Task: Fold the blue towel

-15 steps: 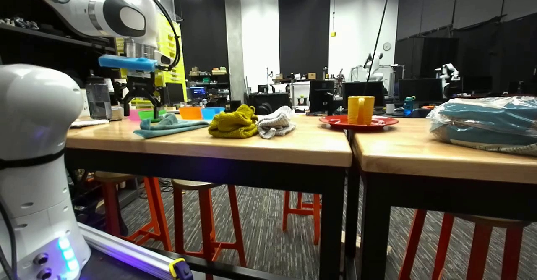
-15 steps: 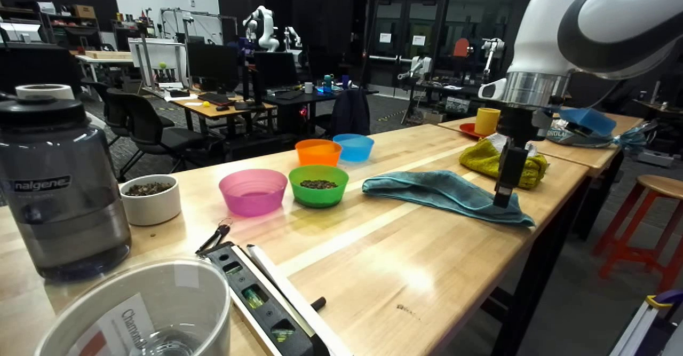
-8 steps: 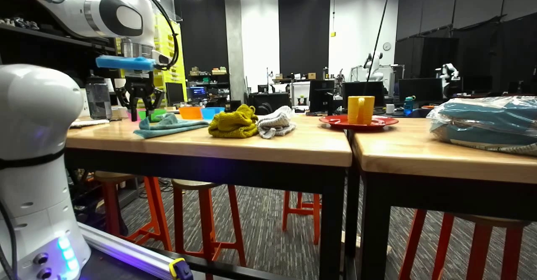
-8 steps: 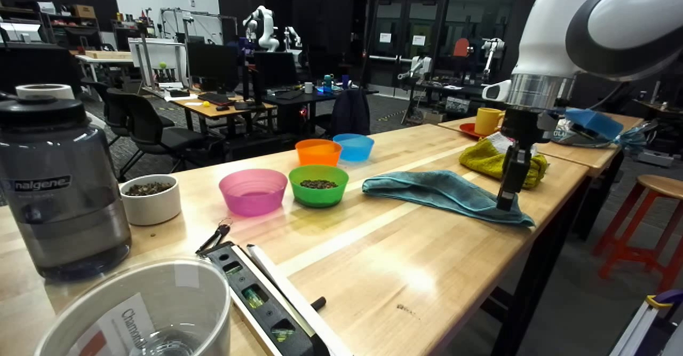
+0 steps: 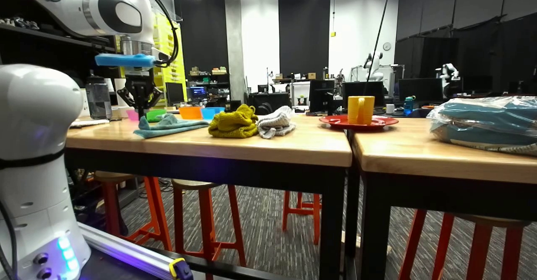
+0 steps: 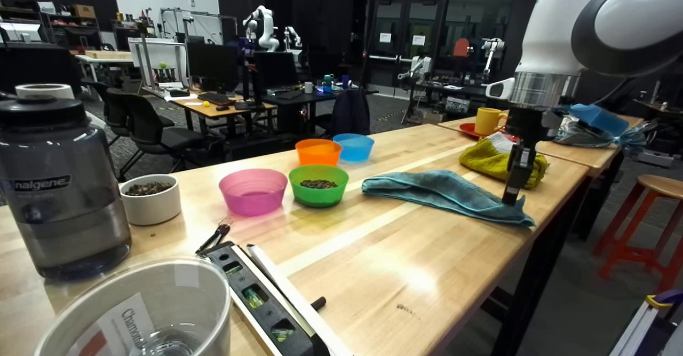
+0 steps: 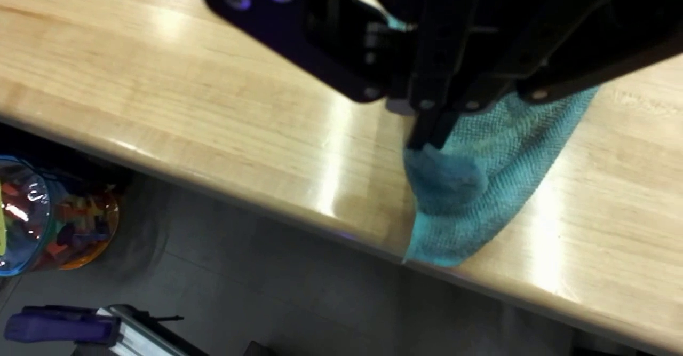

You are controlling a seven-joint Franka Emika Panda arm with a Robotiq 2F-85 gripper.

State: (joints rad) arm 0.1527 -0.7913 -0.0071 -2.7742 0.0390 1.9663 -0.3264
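Towel, lengthwise toward table edge, claw pinching it near that end

"nalgene" stands on the water bottle; "chamo", its end unclear, on a label on a tub.

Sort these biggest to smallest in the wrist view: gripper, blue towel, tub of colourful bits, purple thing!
1. Gripper, very close up
2. Blue towel, partly hidden behind it
3. Tub of colourful bits, cut off by the picture's edge, so its full size is unsure
4. Purple thing
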